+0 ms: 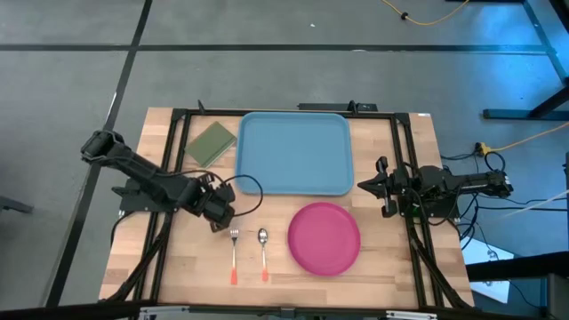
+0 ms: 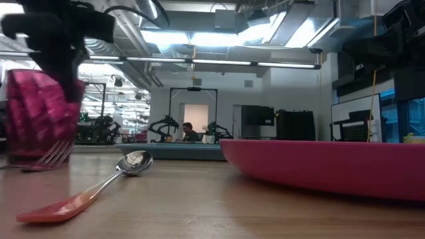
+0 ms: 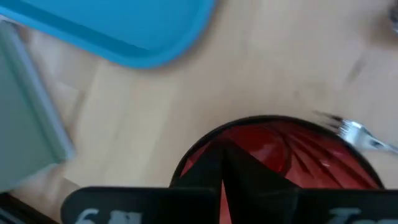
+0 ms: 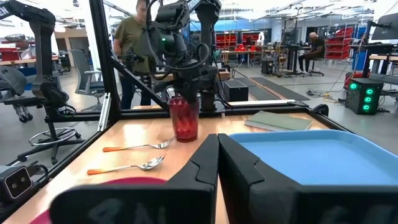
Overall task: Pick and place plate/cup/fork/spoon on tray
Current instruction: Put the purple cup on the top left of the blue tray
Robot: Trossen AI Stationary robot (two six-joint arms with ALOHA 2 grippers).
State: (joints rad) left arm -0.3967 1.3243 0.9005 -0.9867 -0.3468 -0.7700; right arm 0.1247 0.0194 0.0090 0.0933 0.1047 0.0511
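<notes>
Closest to us at table height, the pink plate (image 2: 332, 169) fills the near right of the wooden table (image 1: 391, 267), with the spoon (image 2: 93, 189) lying on the boards beside it, bowl pointing away. From overhead we see the spoon and the fork (image 1: 234, 253) side by side, handles toward the table's front edge, just left of the plate, which sits in front of the blue tray (image 1: 293, 151). We find the left gripper (image 1: 216, 212) low at the table's left, just behind the fork's tines, its fingers clamped on the rim of the red cup (image 4: 185, 118); the cup stands upright near the fork, and we cannot tell whether its base touches the wood. An olive-green pad (image 1: 211, 142) lies at the tray's left. We see the right gripper (image 1: 372, 186) waiting at the table's right edge beside the tray, its two fingers pressed together on nothing. Beyond the table a person (image 4: 132, 43) stands in the workshop.
</notes>
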